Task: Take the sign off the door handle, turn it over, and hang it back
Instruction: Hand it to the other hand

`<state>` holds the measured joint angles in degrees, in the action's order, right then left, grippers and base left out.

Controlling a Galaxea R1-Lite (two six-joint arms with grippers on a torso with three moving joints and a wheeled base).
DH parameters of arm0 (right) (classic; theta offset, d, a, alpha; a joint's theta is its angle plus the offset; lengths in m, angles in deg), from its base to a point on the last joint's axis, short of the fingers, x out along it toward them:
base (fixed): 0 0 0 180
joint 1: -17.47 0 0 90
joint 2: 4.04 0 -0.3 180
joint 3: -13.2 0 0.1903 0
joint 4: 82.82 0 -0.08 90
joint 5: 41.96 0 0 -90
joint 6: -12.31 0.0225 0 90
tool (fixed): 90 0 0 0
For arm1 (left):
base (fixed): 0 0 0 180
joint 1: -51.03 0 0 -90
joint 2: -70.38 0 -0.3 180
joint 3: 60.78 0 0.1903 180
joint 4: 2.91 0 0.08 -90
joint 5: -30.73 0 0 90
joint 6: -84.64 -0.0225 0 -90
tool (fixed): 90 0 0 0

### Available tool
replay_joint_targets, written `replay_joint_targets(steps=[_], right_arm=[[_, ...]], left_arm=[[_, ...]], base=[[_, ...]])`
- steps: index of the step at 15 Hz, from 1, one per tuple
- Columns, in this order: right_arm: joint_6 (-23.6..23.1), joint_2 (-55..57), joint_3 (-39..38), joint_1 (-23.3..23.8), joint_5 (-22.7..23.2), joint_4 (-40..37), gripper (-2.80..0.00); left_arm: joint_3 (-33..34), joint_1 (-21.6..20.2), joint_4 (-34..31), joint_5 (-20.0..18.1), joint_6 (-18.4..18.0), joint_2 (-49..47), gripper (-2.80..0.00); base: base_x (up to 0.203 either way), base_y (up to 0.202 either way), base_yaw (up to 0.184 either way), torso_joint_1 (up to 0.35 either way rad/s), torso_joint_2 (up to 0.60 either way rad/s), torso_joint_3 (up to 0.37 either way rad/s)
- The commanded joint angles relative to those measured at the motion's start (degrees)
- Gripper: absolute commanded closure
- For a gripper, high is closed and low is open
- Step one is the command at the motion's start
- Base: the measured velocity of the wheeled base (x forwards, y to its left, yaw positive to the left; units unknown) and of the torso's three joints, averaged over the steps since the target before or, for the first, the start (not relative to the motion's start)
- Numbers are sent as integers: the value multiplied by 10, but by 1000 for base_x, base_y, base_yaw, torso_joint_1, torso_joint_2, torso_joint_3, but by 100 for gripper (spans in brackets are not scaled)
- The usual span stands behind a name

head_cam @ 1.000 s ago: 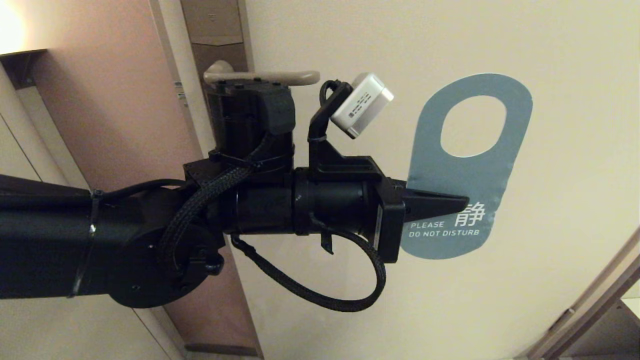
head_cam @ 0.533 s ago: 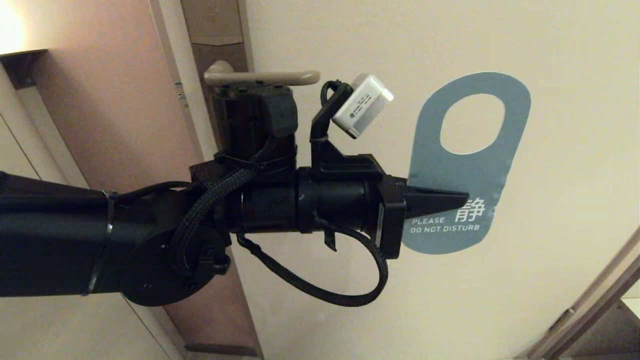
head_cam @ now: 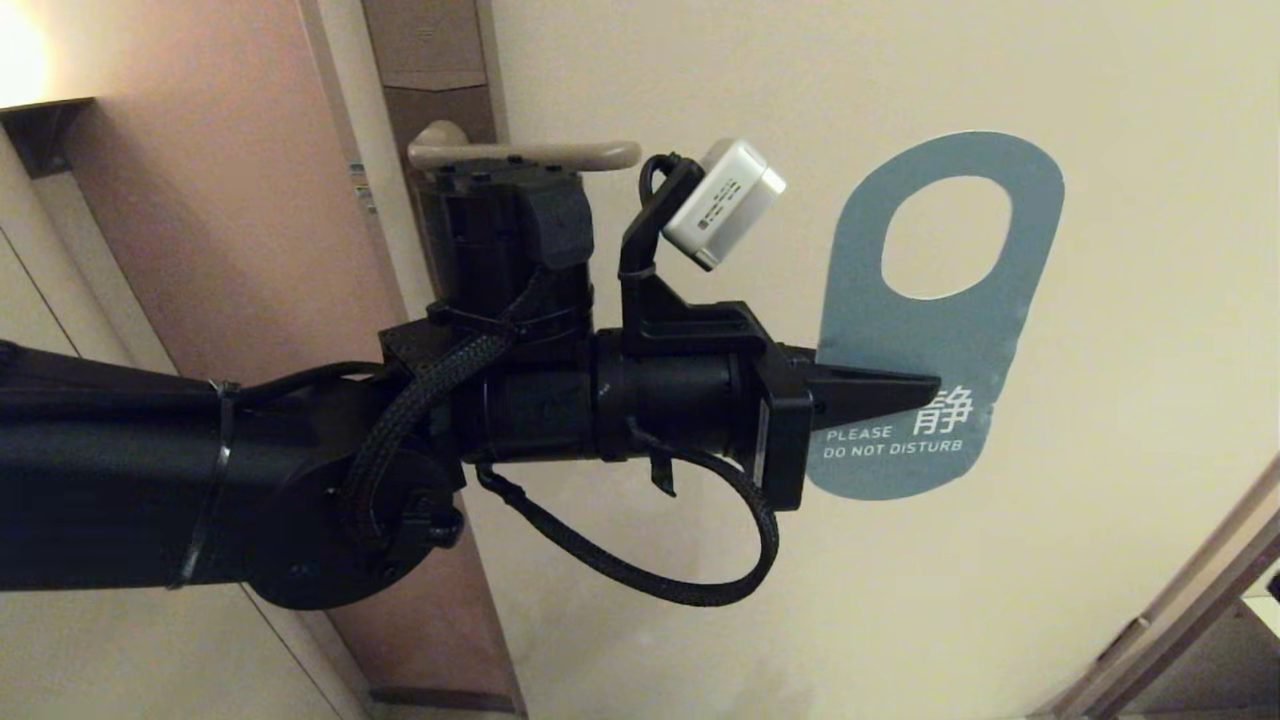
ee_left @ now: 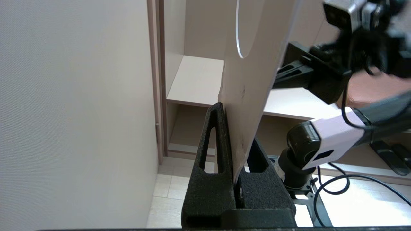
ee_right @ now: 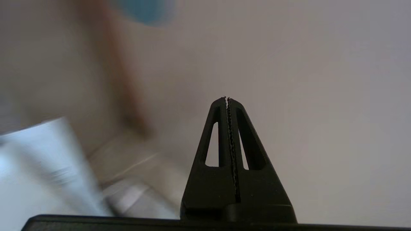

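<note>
While the left arm reaches across the head view from nine o'clock, its left gripper (head_cam: 905,392) is clamped on the sign (head_cam: 935,335), black fingers (head_cam: 870,395) pinching the card's edge just above the printing. Teal face toward the room, reads "PLEASE DO NOT DISTURB"; oval hole at twelve o'clock of the card, nothing through it. Sign held upright in the air in front of the cream door (head_cam: 1100,560), off the handle.

Left wrist view: pale reverse side of the sign (ee_left: 247,96) seen nearly edge-on, seated between the two fingers (ee_left: 213,150).

Right gripper (ee_right: 228,99) in its own wrist view: jaws together, toothed pads meeting, holding nothing, pointed at a plain pale surface. Background smeared; a blurred teal patch at eleven o'clock.

Farther back, at ten o'clock of the sign, the door handle (head_cam: 540,153): horizontal lever, bare, on its tall lock plate (head_cam: 430,60), partly behind the left arm's wrist. Door frame (head_cam: 345,180) beyond.
</note>
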<state>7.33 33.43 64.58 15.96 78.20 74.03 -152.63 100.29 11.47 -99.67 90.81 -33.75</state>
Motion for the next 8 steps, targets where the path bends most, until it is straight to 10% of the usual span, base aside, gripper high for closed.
replay_joint_targets(steps=[1, 8], right_arm=[[-13, 100, 18, -6, 110, 7, 0], [-21, 234, 21, -107, 161, 126, 0]], left_arm=[[1, 6, 2, -2, 1, 0, 0], [-12, 20, 2, -1, 2, -10, 0]], base=[[0, 0, 0, 0, 0, 0], [0, 0, 0, 0, 0, 0]])
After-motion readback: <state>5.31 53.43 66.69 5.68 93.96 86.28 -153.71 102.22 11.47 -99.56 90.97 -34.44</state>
